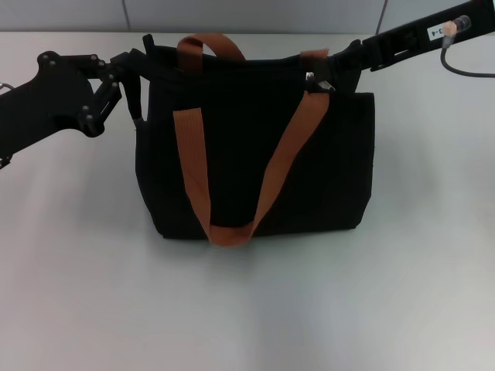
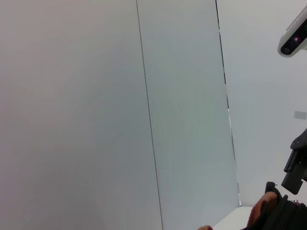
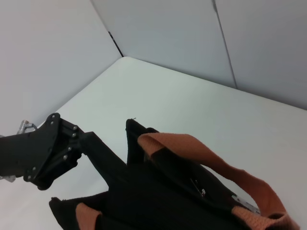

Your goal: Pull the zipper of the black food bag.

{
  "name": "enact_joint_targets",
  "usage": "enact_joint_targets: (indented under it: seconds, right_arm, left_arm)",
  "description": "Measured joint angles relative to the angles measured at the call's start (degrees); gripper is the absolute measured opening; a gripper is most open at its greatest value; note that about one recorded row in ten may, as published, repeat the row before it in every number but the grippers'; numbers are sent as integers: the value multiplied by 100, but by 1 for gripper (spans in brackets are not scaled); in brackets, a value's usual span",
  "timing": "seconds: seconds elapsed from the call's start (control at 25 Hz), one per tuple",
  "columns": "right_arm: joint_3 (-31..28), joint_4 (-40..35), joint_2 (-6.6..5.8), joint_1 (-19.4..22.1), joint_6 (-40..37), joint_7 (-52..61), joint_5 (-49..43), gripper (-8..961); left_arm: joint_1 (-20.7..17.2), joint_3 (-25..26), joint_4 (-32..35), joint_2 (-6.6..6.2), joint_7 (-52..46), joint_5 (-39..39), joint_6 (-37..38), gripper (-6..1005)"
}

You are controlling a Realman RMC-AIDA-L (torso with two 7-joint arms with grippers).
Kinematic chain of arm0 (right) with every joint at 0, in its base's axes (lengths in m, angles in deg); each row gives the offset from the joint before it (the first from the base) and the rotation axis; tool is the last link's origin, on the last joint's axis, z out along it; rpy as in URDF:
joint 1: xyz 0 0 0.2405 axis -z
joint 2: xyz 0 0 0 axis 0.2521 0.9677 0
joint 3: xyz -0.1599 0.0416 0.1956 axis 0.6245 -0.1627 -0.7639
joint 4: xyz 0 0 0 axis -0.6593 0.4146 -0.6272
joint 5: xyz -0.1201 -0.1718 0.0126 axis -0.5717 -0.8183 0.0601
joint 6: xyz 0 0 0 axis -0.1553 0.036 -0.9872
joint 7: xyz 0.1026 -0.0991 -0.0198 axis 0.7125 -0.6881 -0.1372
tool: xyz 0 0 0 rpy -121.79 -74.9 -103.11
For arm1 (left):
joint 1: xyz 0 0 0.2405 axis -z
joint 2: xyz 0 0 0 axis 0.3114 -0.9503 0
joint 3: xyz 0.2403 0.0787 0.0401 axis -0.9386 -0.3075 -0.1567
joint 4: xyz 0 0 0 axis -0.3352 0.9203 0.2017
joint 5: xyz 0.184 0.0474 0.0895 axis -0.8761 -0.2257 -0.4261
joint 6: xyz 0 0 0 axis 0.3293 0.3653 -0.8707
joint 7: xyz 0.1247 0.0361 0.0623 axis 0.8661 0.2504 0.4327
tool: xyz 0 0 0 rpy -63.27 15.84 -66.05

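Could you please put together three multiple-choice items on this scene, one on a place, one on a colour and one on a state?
1. Where is the left gripper?
A. at the boxy black fabric food bag's left top corner
B. under the bag
C. far off at the white table's near edge

2. What colour are the webbing strap handles?
A. blue
B. orange-brown
C. white

3. How does the bag stand?
A. upright on the table
B. lifted clear of it
C. folded flat

Answers: 1 A, the head view shows the gripper against that corner; 2 B, the straps show orange-brown in head and right wrist views; 3 A, its base rests on the table, below both grippers.
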Motion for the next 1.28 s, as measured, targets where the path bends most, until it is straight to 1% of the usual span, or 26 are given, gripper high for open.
enact_joint_targets:
  seconds: [0.2,0.32,0.36,0.4,0.44,0.48,0.52,0.6,0.64,0.68,0.72,0.8,0.84,0.88,0.96,1.0,1.04,1.08,1.16,1.2,1.24,1.28]
  right_arm:
    - [-19,-40,0,21,-63,-7,3,483]
    - [-245,-45,0,80,-111,-210,202,596]
    - [-504,0,0,211,-114,-613,641,632]
    - [-504,0,0,211,-114,-613,641,667]
    - [-724,156,-2,405,-129,-1166,1238,703]
    - [-724,156,-2,405,-129,-1166,1238,703]
    - [-787,242,-4,482,-154,-1408,1492,703]
    - [-923,610,-41,726,-305,-2252,2247,703]
    - [-1056,1073,-92,942,-631,-3067,2903,703]
    - [-1056,1073,-92,942,-631,-3067,2903,703]
    - [-1122,1329,-118,1037,-826,-3480,3190,703]
    - [-1226,1942,-207,1177,-1299,-4270,3569,703]
    - [-1281,2604,-330,1284,-1812,-5146,3719,703]
    - [-1281,2604,-330,1284,-1812,-5146,3719,703]
    - [-1288,3145,-434,1360,-2085,-5861,3667,703]
    - [-1288,3468,-486,1403,-2164,-6310,3571,703]
    - [-1280,4013,-561,1489,-2276,-7130,3323,703]
    - [-1280,4013,-561,1489,-2276,-7130,3323,703]
    - [-1271,4361,-582,1560,-2303,-7809,2972,703]
    - [-1276,4460,-567,1598,-2265,-8095,2740,703]
    - [-1295,4594,-494,1677,-2130,-8530,2306,703]
    - [-1295,4594,-494,1677,-2130,-8530,2306,703]
  left_arm:
    - [-8,0,9,3,-4,0,14,97]
    - [-13,0,2,3,-17,0,23,99]
    - [-15,-1,0,3,-28,-1,40,100]
    - [-15,-1,0,3,-28,-1,40,100]
    - [-23,0,-1,3,-35,-1,54,101]
    - [-23,0,-1,3,-35,-1,54,102]
    - [-28,0,-1,3,-43,-2,63,102]
    - [-36,-1,-3,4,-63,-3,84,104]
    - [-43,0,2,11,-85,-3,103,104]
    - [-43,0,2,11,-85,-3,103,105]
    - [-49,0,5,18,-91,-3,114,105]
    - [-57,-1,5,18,-96,-3,149,107]
    - [-64,-14,1,18,-105,-3,179,107]
    - [-64,-14,1,18,-105,-3,179,108]
    - [-85,-33,-2,16,-132,-3,192,109]
    - [-92,-37,-2,14,-146,-3,194,110]
    - [-100,-38,-3,13,-159,-3,195,111]
    - [-113,-41,-3,11,-178,-5,199,111]
    - [-124,-44,-4,7,-202,-14,204,113]
    - [-132,-50,-5,4,-232,-26,209,113]
    - [-145,-68,-7,-12,-312,-49,217,114]
    - [-145,-68,-7,-12,-312,-49,217,114]
